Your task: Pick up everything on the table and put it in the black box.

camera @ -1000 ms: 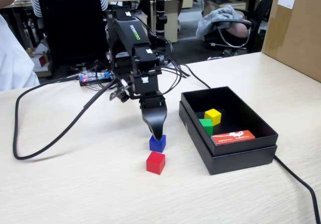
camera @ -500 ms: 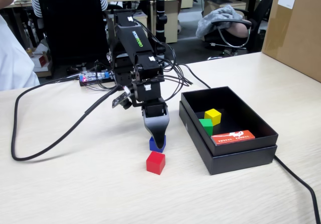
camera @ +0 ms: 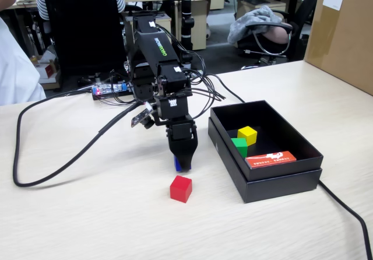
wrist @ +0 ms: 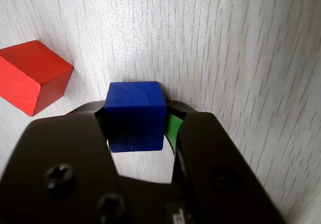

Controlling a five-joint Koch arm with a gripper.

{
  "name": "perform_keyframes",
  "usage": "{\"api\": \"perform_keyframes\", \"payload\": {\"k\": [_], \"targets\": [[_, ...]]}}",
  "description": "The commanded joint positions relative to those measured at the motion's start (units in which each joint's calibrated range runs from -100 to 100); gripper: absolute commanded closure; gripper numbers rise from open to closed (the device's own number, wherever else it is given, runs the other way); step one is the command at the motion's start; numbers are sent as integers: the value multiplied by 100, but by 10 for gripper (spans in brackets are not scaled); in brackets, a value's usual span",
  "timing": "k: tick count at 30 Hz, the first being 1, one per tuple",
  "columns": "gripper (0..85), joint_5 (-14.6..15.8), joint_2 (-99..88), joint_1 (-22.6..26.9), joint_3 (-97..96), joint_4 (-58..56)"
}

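My gripper [camera: 182, 165] points down at the table [camera: 87, 213], left of the black box [camera: 280, 181]. In the wrist view the gripper [wrist: 135, 114] is shut on the blue cube [wrist: 135, 114], a jaw against each side of it. In the fixed view only a sliver of the blue cube [camera: 176, 164] shows beside the jaws. The red cube [camera: 180, 188] lies on the table just in front of the gripper, and shows at upper left in the wrist view [wrist: 31, 76]. The yellow cube [camera: 247, 134] and the green cube [camera: 239, 146] lie inside the black box.
A flat red-orange card [camera: 270, 159] lies in the box. A thick black cable [camera: 64, 164] loops over the table's left part, and another cable [camera: 349, 213] runs off right of the box. A brown carton [camera: 344, 32] stands at the far right.
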Motion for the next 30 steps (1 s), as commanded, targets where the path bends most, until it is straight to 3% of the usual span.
{"api": "perform_keyframes", "payload": {"k": [1,12,20,23,30], "targets": [[846,15,-404,15,334,-52],[846,29,-2882,288,470,-631],[846,244,-4913,1006,778,-760],[846,469,-4110,1294,859,-760],[846,557,-1333,1514,2092,-639]]}}
